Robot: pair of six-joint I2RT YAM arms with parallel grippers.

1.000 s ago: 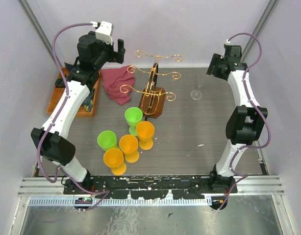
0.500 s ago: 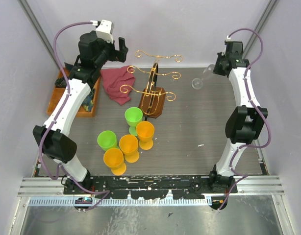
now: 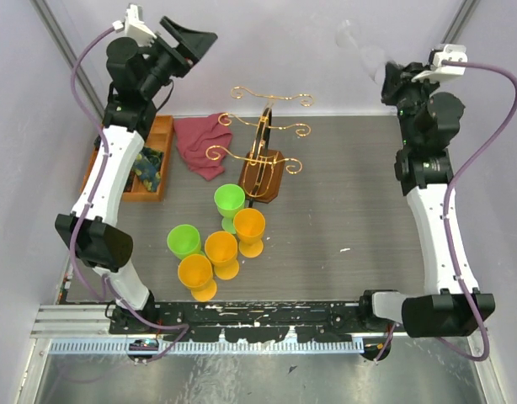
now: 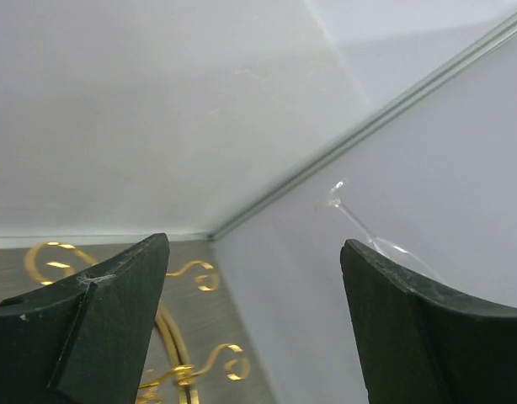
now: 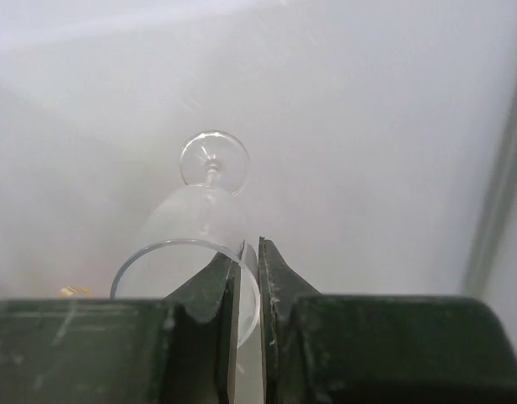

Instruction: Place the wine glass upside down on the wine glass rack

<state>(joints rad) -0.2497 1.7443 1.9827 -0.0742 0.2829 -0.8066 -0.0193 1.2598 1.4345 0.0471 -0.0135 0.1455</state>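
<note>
The clear wine glass (image 5: 195,223) is held by its rim in my right gripper (image 5: 250,269), which is shut on it. The glass's foot (image 5: 214,160) points away from the camera. In the top view the right gripper (image 3: 388,74) is raised high at the back right, and the glass (image 3: 359,44) sticks out up and to the left against the wall. The gold wire rack (image 3: 263,151) stands on its wooden base mid-table, well below and left of the glass. My left gripper (image 3: 199,37) is open and empty, raised at the back left. Its view shows the rack's scrolls (image 4: 191,278) and the glass (image 4: 359,229).
Several orange and green plastic goblets (image 3: 216,240) stand in front of the rack. A maroon cloth (image 3: 199,143) lies left of the rack. An orange tray (image 3: 162,156) with small items sits at the left edge. Walls close in the back and sides.
My right arm lifted the wine glass off the table and swung it high, tipping it toward the back wall. My left arm also rose and turned its open gripper to the right.
</note>
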